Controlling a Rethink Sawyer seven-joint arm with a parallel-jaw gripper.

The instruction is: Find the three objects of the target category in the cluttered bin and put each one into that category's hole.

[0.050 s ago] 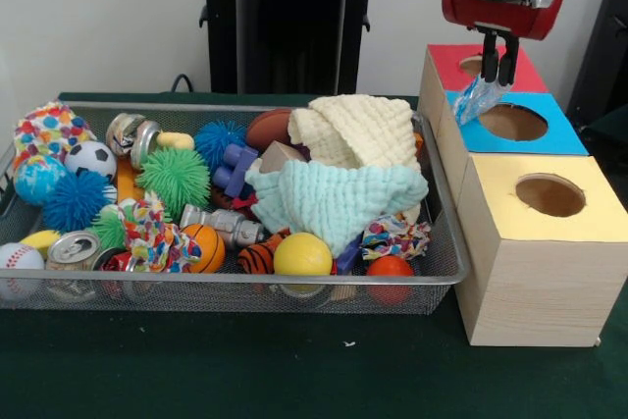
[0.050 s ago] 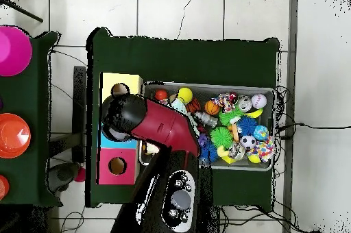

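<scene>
My gripper [image 1: 498,68] hangs at the upper right, over the wooden box, shut on a crinkly light-blue wrapper [image 1: 477,98]. The wrapper dangles just above the left rim of the blue hole [image 1: 512,122]. Behind that is the red hole [image 1: 475,64], and in front of it the yellow hole [image 1: 549,194]. The wire bin [image 1: 235,291] to the left is full of balls, cans, toys and two cloths [image 1: 339,193]. In the overhead view the red arm [image 2: 147,124] covers the blue section and hides the gripper.
The box stands against the bin's right side. A yellow ball [image 1: 302,254], an orange ball [image 1: 391,267] and a crushed can [image 1: 74,249] lie at the bin's front. Pink [image 2: 12,51] and orange [image 2: 12,134] round containers sit on a side table.
</scene>
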